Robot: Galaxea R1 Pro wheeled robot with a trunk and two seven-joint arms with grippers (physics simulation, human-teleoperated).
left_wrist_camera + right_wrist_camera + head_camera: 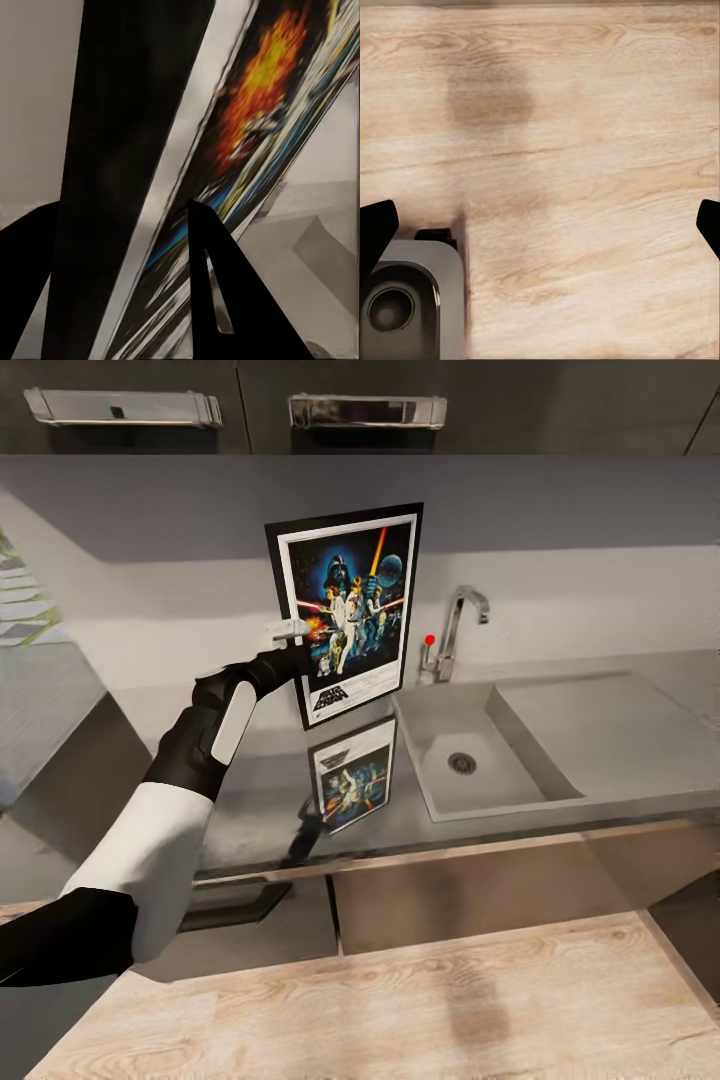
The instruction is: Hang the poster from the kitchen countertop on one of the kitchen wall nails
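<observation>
The black-framed Star Wars poster (348,612) is held upright above the kitchen countertop (640,730), tilted slightly, in front of the pale wall. My left gripper (293,647) is shut on the poster's left edge, roughly at mid-height. In the left wrist view the poster (225,172) runs edge-on between the two dark fingers (225,300). A reflection of the poster lies on the glossy counter below. In the right wrist view my right gripper (544,225) stands open over the wooden floor (585,112), with nothing between its fingertips. I cannot make out a wall nail.
An inset sink (480,755) and a chrome tap (455,625) with a red knob sit right of the poster. Dark upper cabinets with metal handles (365,410) hang above. Dark cabinet fronts (480,890) stand below the counter, with light wooden floor (400,1010) before them.
</observation>
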